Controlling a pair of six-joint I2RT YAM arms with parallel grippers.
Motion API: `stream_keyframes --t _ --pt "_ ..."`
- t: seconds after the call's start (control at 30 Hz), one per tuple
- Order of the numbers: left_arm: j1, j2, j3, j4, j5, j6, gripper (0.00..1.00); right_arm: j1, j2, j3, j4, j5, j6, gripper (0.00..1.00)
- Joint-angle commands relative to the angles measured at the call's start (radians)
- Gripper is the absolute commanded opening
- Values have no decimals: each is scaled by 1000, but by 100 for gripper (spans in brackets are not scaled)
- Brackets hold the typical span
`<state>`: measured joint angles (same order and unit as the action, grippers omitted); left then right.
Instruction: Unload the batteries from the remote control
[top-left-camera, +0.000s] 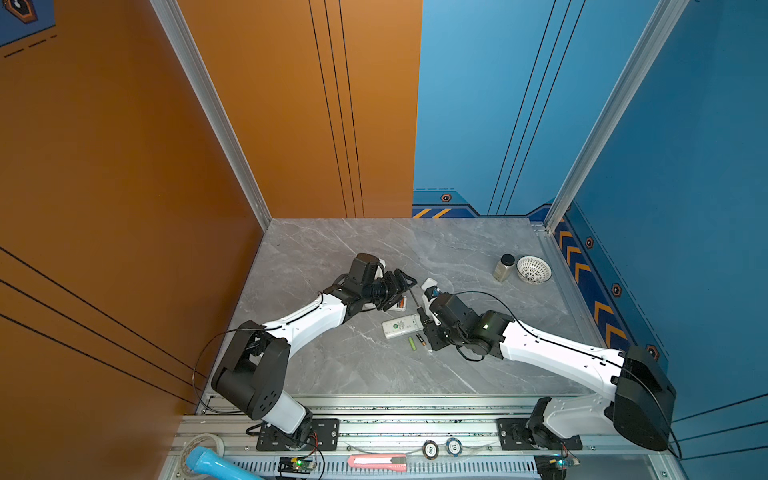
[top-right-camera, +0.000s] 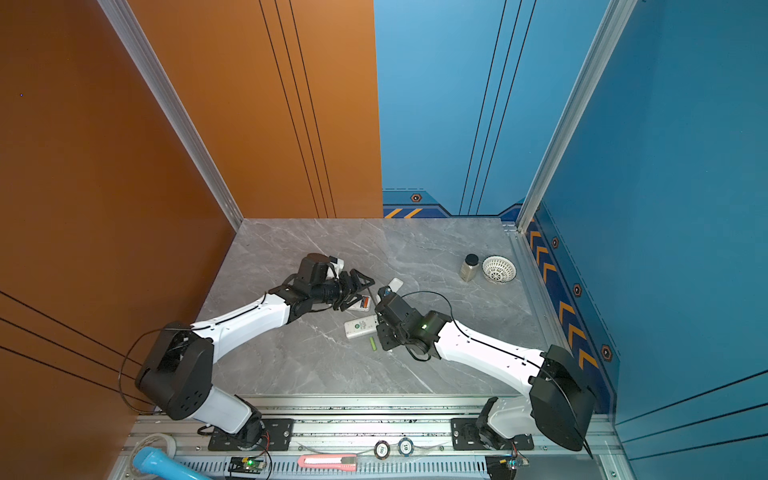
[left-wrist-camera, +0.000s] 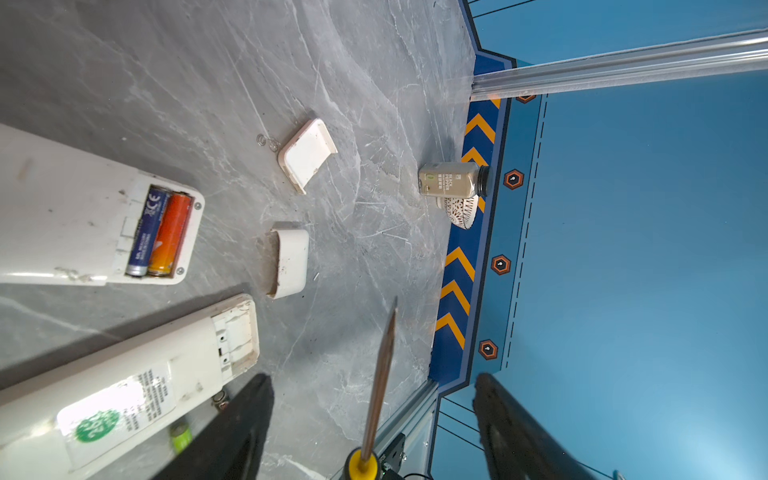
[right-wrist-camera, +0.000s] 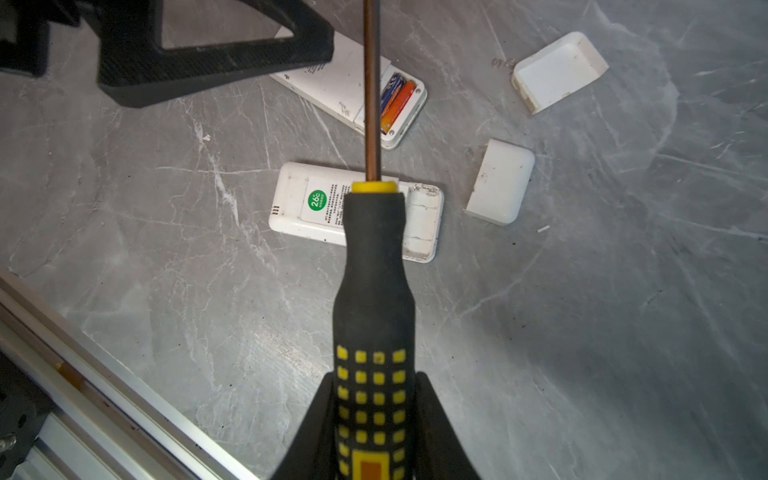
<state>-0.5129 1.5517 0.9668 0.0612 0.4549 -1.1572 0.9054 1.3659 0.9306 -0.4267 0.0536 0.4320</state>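
A white remote control (left-wrist-camera: 75, 224) lies back up with its compartment open, holding two batteries: a red-orange one (left-wrist-camera: 170, 237) and a dark one (left-wrist-camera: 145, 232). A second white remote (left-wrist-camera: 137, 374) with a green sticker has an empty compartment. Beside it on the table lie a lime green battery (top-left-camera: 412, 343) and a black one (top-left-camera: 420, 339). My right gripper (right-wrist-camera: 376, 382) is shut on the black-and-yellow screwdriver (right-wrist-camera: 372, 291). Its shaft (left-wrist-camera: 382, 374) points up between the fingers of my open left gripper (left-wrist-camera: 372, 380), touching neither. That gripper hovers over the loaded remote (top-left-camera: 400, 304).
Two white battery covers (left-wrist-camera: 307, 153) (left-wrist-camera: 291, 262) lie on the marble table beyond the remotes. A pepper jar (top-left-camera: 505, 268) and a white lattice bowl (top-left-camera: 534, 269) stand at the back right. Aluminium rails run along the front edge and right side.
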Motion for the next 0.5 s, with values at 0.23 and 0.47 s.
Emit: stream_keyframes --t 0.23,0.47 --pt "-1 92 40 48 73 -8 12 -5 -47 24 28 -45 -43 11" --pt "37 102 56 101 125 -99 0 -78 -176 -22 91 -7 41 64"
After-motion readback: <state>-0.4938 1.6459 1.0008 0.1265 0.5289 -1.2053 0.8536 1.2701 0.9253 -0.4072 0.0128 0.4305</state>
